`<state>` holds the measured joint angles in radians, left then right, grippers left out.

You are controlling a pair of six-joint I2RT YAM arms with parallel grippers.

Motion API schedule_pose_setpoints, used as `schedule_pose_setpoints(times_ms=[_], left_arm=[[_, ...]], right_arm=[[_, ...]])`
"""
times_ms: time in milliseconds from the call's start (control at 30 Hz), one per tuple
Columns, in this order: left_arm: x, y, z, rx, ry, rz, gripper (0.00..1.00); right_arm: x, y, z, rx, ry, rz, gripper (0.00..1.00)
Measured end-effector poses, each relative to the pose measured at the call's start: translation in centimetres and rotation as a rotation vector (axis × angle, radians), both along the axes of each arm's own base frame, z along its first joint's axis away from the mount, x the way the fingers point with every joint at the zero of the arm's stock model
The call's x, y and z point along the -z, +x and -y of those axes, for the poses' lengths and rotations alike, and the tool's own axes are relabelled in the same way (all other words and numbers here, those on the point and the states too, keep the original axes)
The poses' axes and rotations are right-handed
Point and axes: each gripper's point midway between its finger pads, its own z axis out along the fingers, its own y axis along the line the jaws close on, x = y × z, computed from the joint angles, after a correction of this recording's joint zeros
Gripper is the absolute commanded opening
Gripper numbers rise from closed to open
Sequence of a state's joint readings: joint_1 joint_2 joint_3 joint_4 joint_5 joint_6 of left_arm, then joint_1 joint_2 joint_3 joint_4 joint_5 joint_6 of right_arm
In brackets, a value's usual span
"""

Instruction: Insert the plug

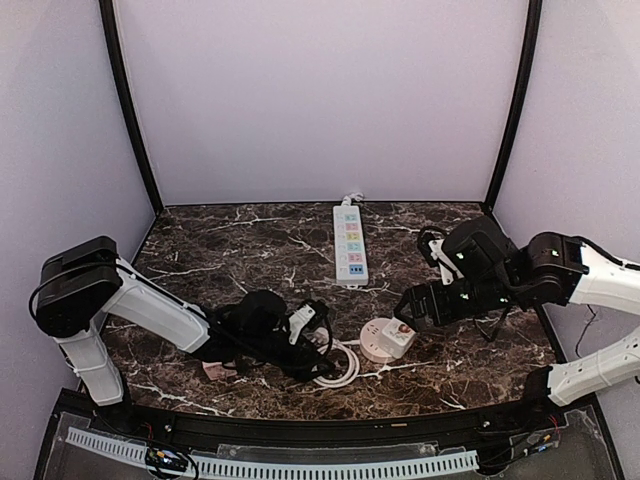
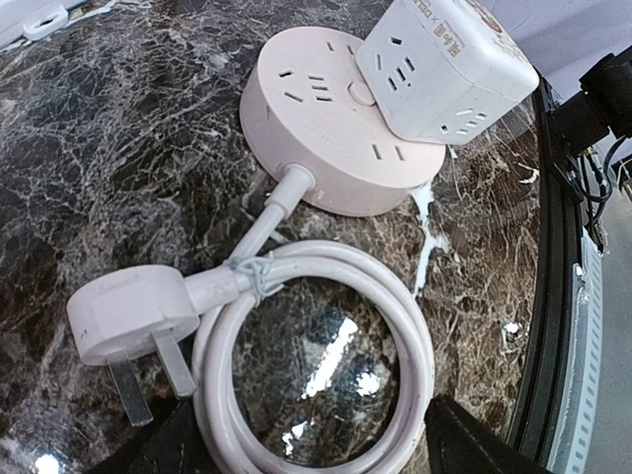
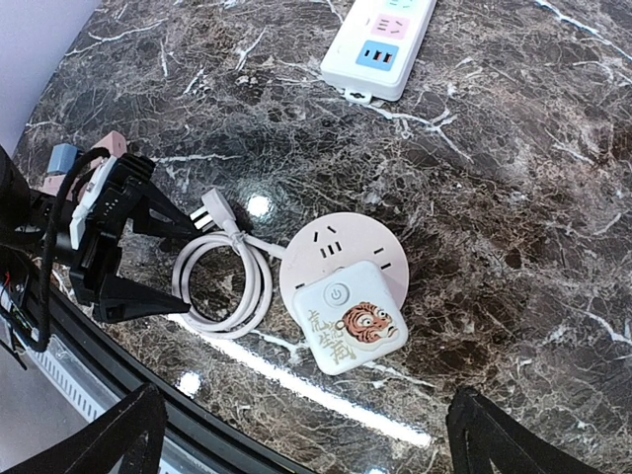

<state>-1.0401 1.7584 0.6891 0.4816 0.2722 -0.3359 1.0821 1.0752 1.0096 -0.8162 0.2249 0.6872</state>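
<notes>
The white three-pin plug (image 2: 126,318) lies on its side on the marble, prongs (image 2: 148,379) bare, tied by a twist wire to its coiled white cable (image 2: 326,265). The cable runs to a round white socket (image 2: 318,117) that carries a white cube adapter (image 2: 446,61) with a tiger print (image 3: 346,316). My left gripper (image 2: 316,449) is open, its dark fingers (image 2: 474,446) straddling the coil and holding nothing. In the right wrist view the plug (image 3: 210,214) sits just beyond the tip of the upper finger. My right gripper (image 3: 316,439) hangs open above the near side of the cube.
A long white power strip (image 1: 350,243) with coloured outlets lies at the back centre, its end also in the right wrist view (image 3: 380,39). The table's black front rail (image 3: 148,395) runs close to the coil. Pink blocks and a blue one lie under the left arm.
</notes>
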Motion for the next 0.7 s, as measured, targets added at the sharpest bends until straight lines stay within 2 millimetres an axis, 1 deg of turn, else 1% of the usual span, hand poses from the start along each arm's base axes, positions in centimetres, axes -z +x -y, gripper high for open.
schedule_pose_setpoints(times_ms=[267,433,700], left_arm=[[0.0,-1.8,0.9,0.034,-0.005,-0.021,0.78],[-0.1,-3.4,2.0,0.071,-0.009,-0.035,0.77],[-0.2,-4.9,4.3,0.121,-0.025,-0.058,0.76]], right_arm=[[0.0,0.0,0.0,-0.002,0.0,0.0,0.99],[-0.1,0.0,0.0,-0.001,0.004,0.003,0.99],[-0.5,-0.2,0.4,0.0,0.018,0.013,0.99]])
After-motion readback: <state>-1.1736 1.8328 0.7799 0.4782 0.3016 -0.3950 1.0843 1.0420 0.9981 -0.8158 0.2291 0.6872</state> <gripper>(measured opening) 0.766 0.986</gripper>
